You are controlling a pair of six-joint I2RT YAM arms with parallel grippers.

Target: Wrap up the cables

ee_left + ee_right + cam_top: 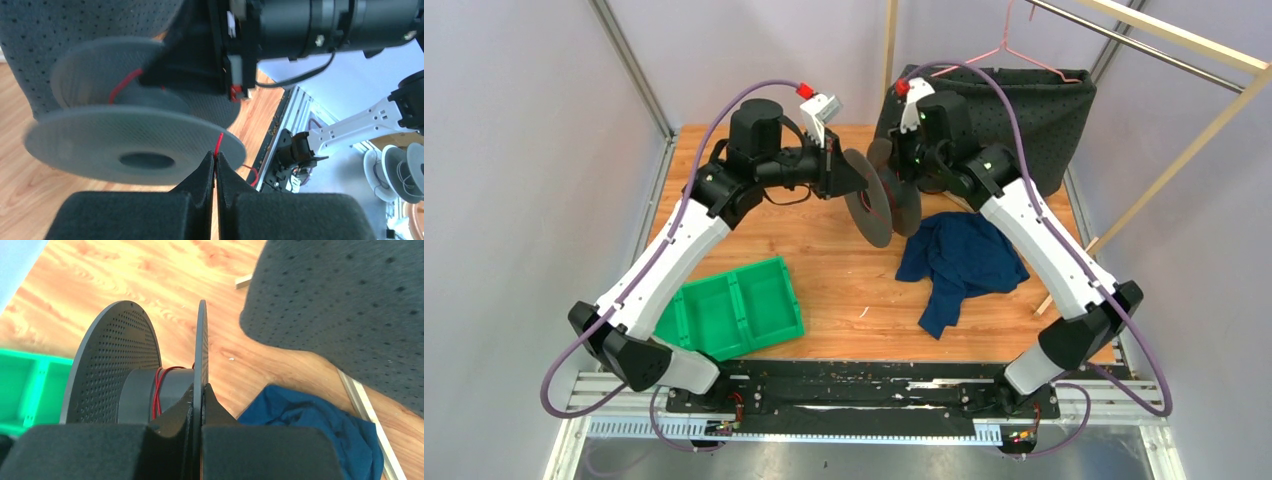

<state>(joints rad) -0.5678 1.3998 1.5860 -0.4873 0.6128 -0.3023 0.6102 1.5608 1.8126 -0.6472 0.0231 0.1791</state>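
A: Nearest the lens: left hand point(216, 165), black foam-padded fingers point(150, 215) pressed together. They pinch a thin red thread-like cable point(218, 144) right at the tips.

B: Where does the cable run?

A: Up from the tips past the rim of a dark grey perforated plastic spool point(135, 145). Left wrist view also shows a red stretch at the hub. Right wrist view shows a few red turns wrapped round the hub.

B: Right hand point(198, 396)?

A: Clamped on the thin edge of one spool disc, one black finger on each side.

B: Is the spool on the bench?

A: No. It's held up over the light wooden bench point(824, 260), between the two hands, discs standing on edge.

B: Anything else?

A: Crumpled dark blue cloth point(959, 262) lies on the bench, just right of the spool. Green plastic three-compartment bin point(734, 310) sits near left, well apart from the spool. Dark grey dotted fabric bag point(1034, 110) is at the back right.
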